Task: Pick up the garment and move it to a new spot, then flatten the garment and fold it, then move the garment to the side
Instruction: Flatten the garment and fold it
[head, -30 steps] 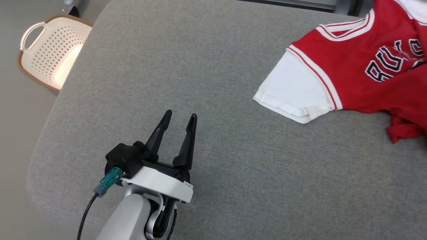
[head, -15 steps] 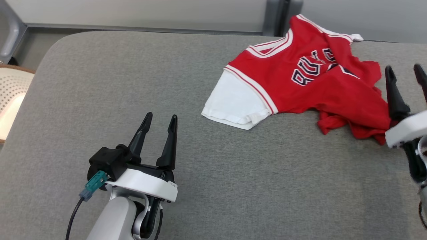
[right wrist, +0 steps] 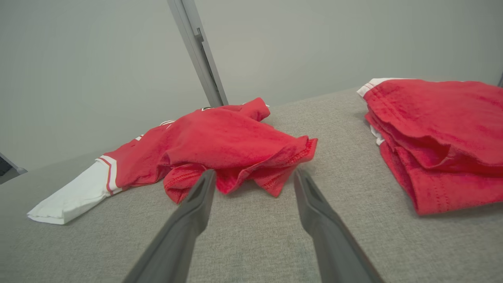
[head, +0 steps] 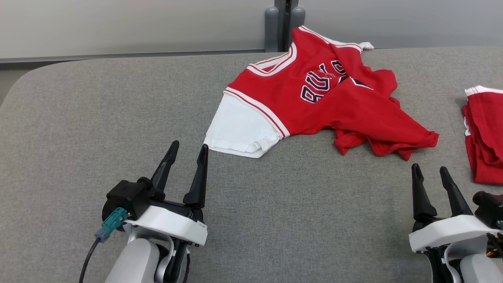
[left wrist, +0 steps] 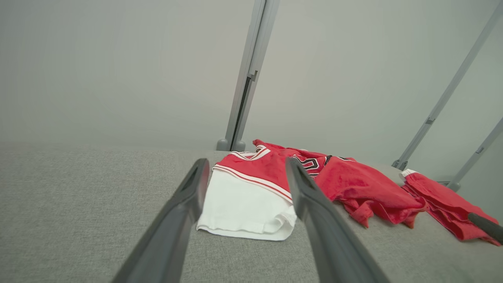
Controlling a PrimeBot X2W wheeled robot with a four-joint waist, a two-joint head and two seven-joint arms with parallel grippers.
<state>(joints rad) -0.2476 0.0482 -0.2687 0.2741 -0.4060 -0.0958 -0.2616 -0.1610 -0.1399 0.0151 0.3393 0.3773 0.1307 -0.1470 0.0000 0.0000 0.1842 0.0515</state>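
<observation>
Here, a wide table (head: pixel 98 110) covered in grey fabric is seen from above. A red, jersey-style garment (head: pixel 334 106) is laid on the far middle of the table, loosely spread and crumpled rather than flat. Dark lettering outlined in white is shown across its chest, partly hidden by a fold. A white short sleeve (head: pixel 239 129), edged with red and white stripes, is laid flat at the garment's left end and points toward the near left. The red hem at the garment's right end is bunched and wrinkled.

The left gripper (head: pixel 189 146) is held at the near left over the table. Its two long dark fingers are spread wide, and nothing is gripped between them. Its fingertips are placed just beside the near left corner of the white short sleeve; the cloth is not touched. In the left wrist view, the sleeve is framed between the two fingers.

The right gripper (head: pixel 428 168) is held at the near right, its fingers likewise spread wide and nothing gripped. It is pointed toward the bunched red hem, near it but apart from it.

A second piece of red clothing (head: pixel 485 133), folded into a stack, is laid at the table's right edge, well apart from the garment. A pale wall (head: pixel 118 23) and a grey upright post (head: pixel 281 23) are seen beyond the far edge.
</observation>
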